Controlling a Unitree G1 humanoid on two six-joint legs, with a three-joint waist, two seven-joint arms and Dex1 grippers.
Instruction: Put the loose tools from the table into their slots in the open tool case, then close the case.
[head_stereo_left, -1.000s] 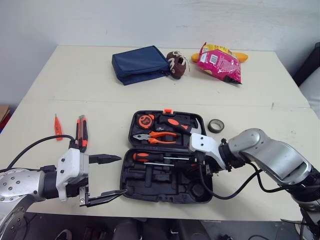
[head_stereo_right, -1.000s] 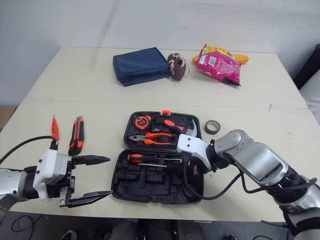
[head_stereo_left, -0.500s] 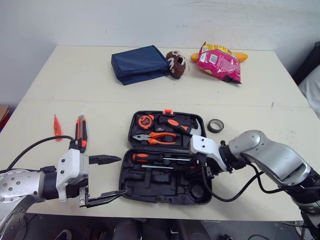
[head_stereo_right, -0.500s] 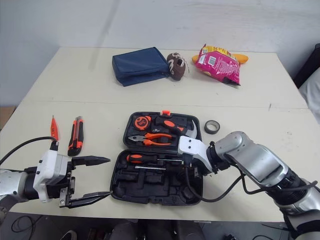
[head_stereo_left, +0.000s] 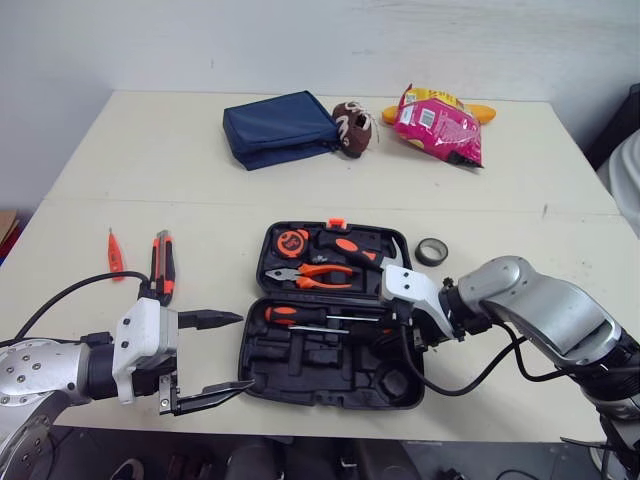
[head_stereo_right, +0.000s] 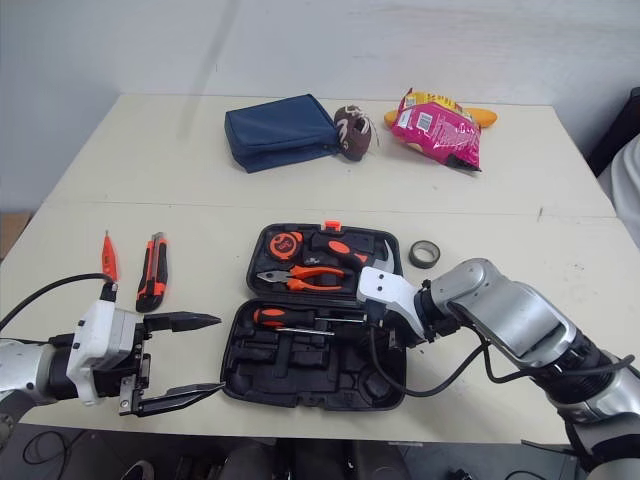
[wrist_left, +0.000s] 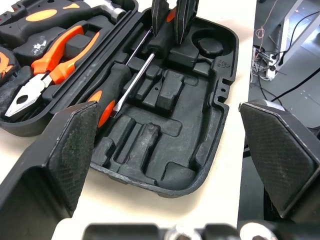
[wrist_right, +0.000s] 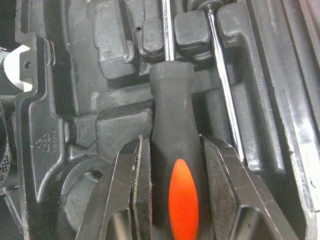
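Observation:
The open black tool case (head_stereo_left: 300, 378) lies near the table's front edge. Its far half holds a tape measure (head_stereo_left: 291, 241), pliers (head_stereo_left: 318, 273) and a hammer (head_stereo_left: 352, 248). My right gripper (wrist_right: 172, 145) is shut on a black-handled screwdriver (wrist_right: 171, 105) lying in the near half, beside another screwdriver (head_stereo_left: 290, 312). My left gripper (head_stereo_left: 243, 350) hangs open and empty just left of the case. A utility knife (head_stereo_left: 163, 266) and an orange tester pen (head_stereo_left: 116, 252) lie loose at the left. A tape roll (head_stereo_left: 431, 251) sits right of the case.
At the back of the table are a blue pouch (head_stereo_left: 280, 128), a small brown shoe (head_stereo_left: 352, 128) and a pink snack bag (head_stereo_left: 438, 122). My left gripper is close to the front table edge.
My right gripper has stayed in place with the screwdriver still in it. The left gripper has not moved.

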